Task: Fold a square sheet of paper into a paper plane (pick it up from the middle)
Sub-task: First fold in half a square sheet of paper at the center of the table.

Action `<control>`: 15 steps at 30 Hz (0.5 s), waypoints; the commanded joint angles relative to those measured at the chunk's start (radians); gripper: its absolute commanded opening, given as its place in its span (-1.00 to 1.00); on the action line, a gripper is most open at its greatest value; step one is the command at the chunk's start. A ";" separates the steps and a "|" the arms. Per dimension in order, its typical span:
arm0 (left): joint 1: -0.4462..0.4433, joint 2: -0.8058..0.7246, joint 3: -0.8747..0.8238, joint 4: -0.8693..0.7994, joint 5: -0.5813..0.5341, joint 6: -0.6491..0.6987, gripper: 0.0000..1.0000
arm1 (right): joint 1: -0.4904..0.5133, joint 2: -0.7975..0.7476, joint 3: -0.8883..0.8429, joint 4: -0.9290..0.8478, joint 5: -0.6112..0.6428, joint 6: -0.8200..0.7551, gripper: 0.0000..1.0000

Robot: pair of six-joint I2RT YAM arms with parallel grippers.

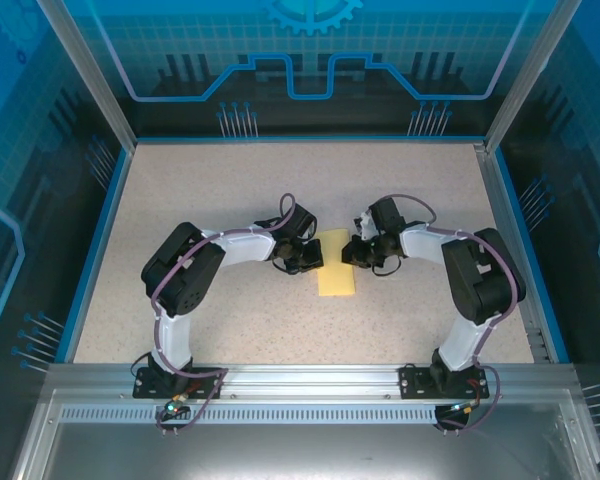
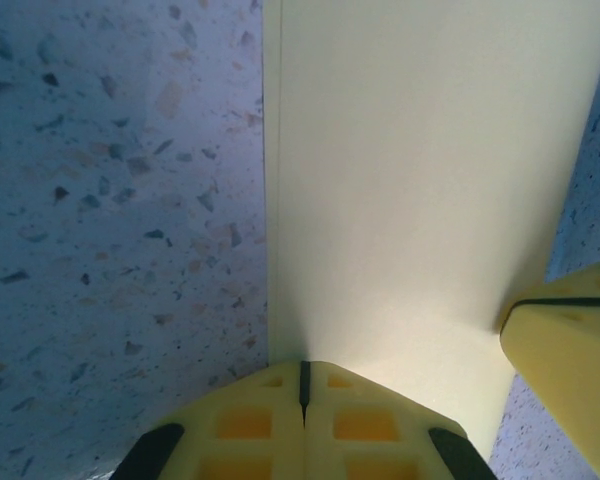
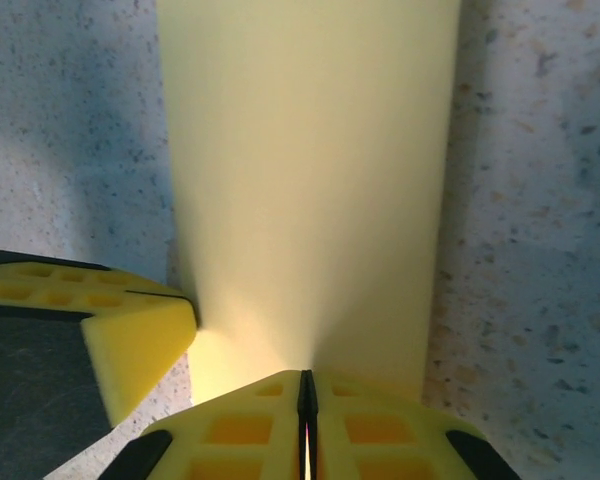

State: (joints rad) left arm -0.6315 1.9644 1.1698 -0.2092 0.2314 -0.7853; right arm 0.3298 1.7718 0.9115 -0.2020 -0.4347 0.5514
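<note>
The square sheet of paper point(image 1: 336, 268) is pale yellow and lies flat on the speckled table as a narrow upright rectangle, not in the pointed shape of a paper plane. My left gripper point(image 1: 313, 262) is shut, its tips down at the sheet's left edge point(image 2: 303, 365). My right gripper point(image 1: 353, 252) is shut too, its tips resting on the sheet from the right side point(image 3: 306, 375). The paper point(image 2: 420, 170) point(image 3: 310, 170) runs away from both sets of jaws. Each wrist view catches one yellow finger of the other gripper: the right finger point(image 2: 570, 360) and the left finger point(image 3: 130, 330).
The beige speckled table point(image 1: 180, 190) is ringed by a blue rim and tinted enclosure walls point(image 1: 40, 150). Both arms bend inward from their bases on the aluminium rail point(image 1: 300, 380) at the near edge.
</note>
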 commanded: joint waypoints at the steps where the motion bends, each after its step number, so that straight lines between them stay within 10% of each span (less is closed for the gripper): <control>1: -0.010 0.018 -0.015 -0.172 -0.049 0.031 -1.00 | -0.026 0.024 -0.010 -0.010 -0.026 -0.037 -0.79; 15: 0.025 -0.225 -0.007 -0.171 -0.060 0.027 -0.75 | 0.037 0.054 -0.011 -0.002 -0.088 -0.065 -0.77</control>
State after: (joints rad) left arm -0.6231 1.8198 1.1698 -0.3462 0.1932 -0.7761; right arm 0.3344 1.8111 0.9104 -0.2005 -0.4835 0.5064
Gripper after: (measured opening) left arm 0.117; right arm 0.113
